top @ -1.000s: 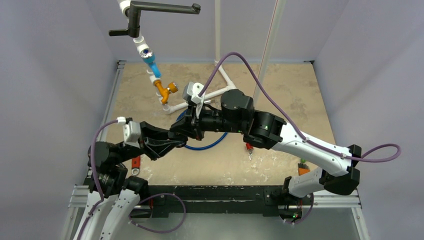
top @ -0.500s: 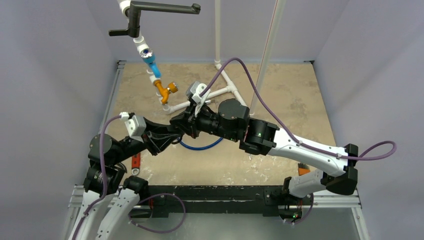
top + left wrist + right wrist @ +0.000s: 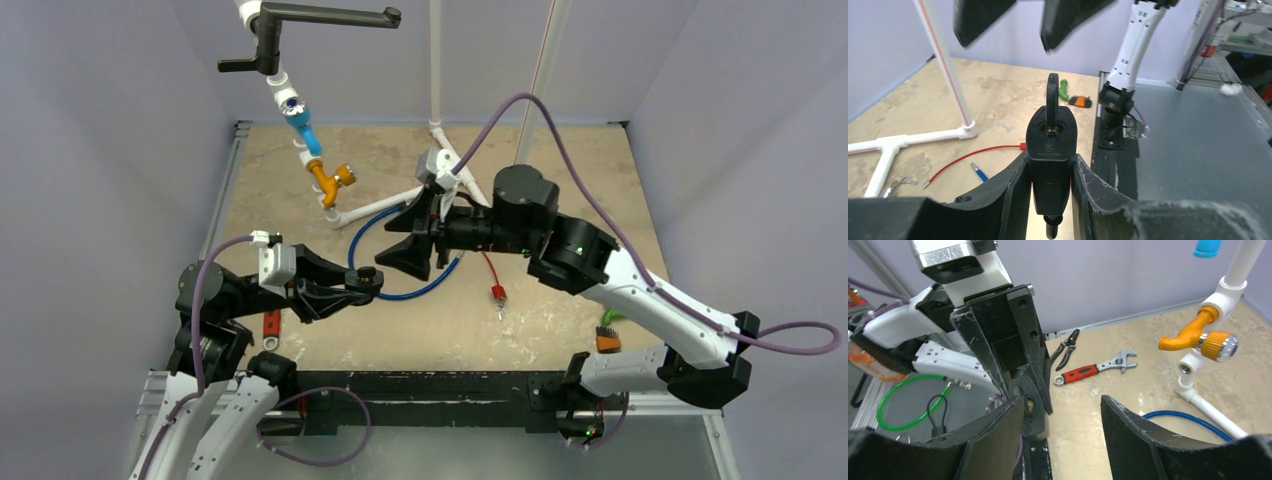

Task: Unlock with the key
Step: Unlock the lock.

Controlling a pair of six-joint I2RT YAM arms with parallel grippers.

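Near the left side of the table (image 3: 600, 180), the left gripper (image 3: 372, 283) holds the black lock (image 3: 1050, 150) up off the surface. Its two fingers are pressed tight against the lock's flanks. The key (image 3: 1052, 95) stands upright in the keyhole on the lock's exposed face, with its black head free and nothing touching it. The right gripper (image 3: 408, 238) sits just to the right and a little farther back, aimed at the lock. Its fingers are partly open and grip nothing. From the left wrist, those two fingers show at the top of the view, apart from the key head.

Insertion looks done, since the key is seated. What seems left is for the right fingers to close on the key head, turn it, and free the lock. Whether the key has been turned at all cannot be told, because the lock's lower end is mostly hidden between the left fingers. A blue cable (image 3: 400, 292) lies looped on the table close by. Whether it joins the lock cannot be told either.
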